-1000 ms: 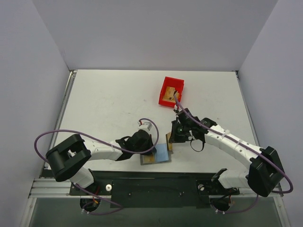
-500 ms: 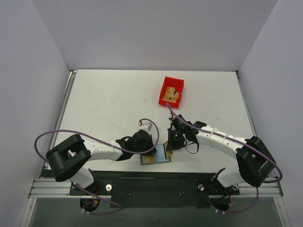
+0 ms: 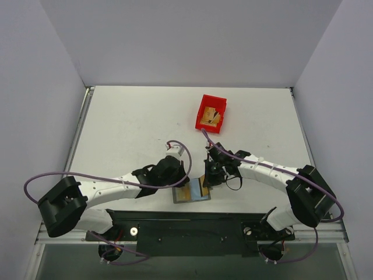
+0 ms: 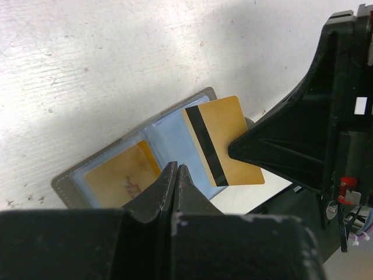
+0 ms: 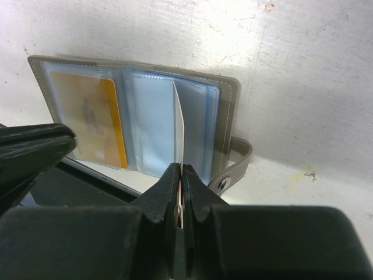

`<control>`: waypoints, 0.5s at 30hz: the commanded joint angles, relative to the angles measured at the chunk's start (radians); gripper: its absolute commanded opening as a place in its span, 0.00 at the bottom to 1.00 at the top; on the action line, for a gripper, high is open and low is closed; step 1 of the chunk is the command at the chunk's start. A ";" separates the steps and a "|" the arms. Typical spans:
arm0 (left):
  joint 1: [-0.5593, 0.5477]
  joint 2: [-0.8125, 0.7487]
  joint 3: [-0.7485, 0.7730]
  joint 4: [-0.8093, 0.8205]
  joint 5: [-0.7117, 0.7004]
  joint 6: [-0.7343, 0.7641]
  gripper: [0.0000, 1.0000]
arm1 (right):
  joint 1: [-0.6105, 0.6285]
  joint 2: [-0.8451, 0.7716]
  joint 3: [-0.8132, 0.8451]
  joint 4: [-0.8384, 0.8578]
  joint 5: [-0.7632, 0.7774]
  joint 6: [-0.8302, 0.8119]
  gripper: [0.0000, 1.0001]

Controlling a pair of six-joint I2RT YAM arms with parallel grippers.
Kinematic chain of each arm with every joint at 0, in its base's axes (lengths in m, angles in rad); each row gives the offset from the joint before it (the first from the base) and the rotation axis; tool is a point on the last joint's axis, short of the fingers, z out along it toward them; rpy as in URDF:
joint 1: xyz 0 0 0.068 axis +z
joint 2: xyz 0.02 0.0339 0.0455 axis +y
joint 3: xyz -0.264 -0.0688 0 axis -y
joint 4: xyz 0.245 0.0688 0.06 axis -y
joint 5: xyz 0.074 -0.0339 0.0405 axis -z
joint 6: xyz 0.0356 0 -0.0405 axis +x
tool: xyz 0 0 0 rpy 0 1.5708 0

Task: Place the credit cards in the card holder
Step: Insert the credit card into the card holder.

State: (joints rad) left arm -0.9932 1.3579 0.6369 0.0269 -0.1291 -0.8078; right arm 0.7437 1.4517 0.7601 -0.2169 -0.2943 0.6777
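Observation:
The grey card holder (image 3: 192,196) lies open at the table's near edge, bluish pockets (image 5: 145,116) up, closing tab (image 5: 236,163) to the right. One gold credit card (image 5: 87,116) sits in its left pocket. My right gripper (image 5: 179,172) is shut on a second credit card (image 4: 224,131) with a black stripe, held on edge, its far edge at the right pocket. My left gripper (image 4: 176,169) is shut on nothing and hovers over the holder's far edge. Another credit card (image 3: 207,119) lies in the red bin.
The small red bin (image 3: 217,103) stands at the back, right of centre. The holder lies against the table's front edge, beside the black base rail (image 3: 192,224). Purple cables loop over both arms. Grey walls enclose the table.
My right gripper has carried its card left and down onto the holder's right pocket. The left arm's elbow has swung left and its gripper has drawn slightly back from the holder.

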 commanded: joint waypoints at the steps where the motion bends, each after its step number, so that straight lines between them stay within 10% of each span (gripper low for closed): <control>1: 0.004 -0.068 -0.008 -0.097 -0.044 0.024 0.00 | 0.017 0.009 -0.001 -0.056 0.050 -0.009 0.00; 15: 0.001 -0.106 -0.135 -0.160 -0.060 -0.033 0.00 | 0.019 -0.062 0.034 -0.137 0.090 -0.021 0.00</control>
State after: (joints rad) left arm -0.9928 1.2724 0.4973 -0.1207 -0.1726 -0.8211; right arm 0.7547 1.4132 0.7612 -0.2699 -0.2508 0.6762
